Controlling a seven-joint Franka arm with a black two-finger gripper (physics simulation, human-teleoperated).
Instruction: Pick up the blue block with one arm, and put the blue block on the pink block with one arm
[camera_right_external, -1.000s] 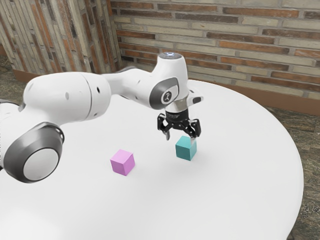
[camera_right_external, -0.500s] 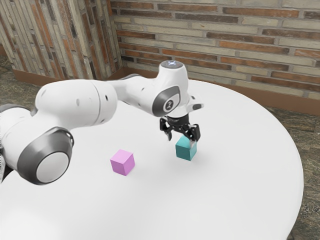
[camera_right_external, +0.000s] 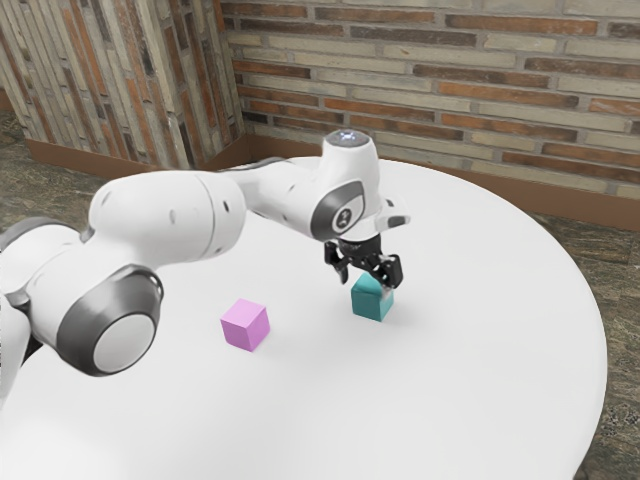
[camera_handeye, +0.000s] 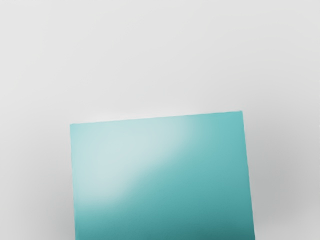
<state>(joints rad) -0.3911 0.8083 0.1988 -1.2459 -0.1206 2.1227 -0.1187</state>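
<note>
The blue block (camera_right_external: 372, 299), teal in colour, rests on the white round table (camera_right_external: 480, 340) near its middle. My black gripper (camera_right_external: 366, 276) hangs right over the block, fingers spread to either side of its top and not closed on it. In the wrist view the blue block (camera_handeye: 160, 175) lies just under my hand, close and large. The pink block (camera_right_external: 245, 324) sits on the table toward the exterior view's left of the blue block, about three block widths away, with nothing on top.
Brick walls (camera_right_external: 450, 80) stand behind the table. The table's rim (camera_right_external: 590, 300) curves round on the exterior view's right. My white arm (camera_right_external: 200, 220) reaches in from the exterior view's left, above the table behind the pink block.
My hand has come down from above the blue block until the fingers reach its top. The arm has swung forward with it. Both blocks stayed where they were.
</note>
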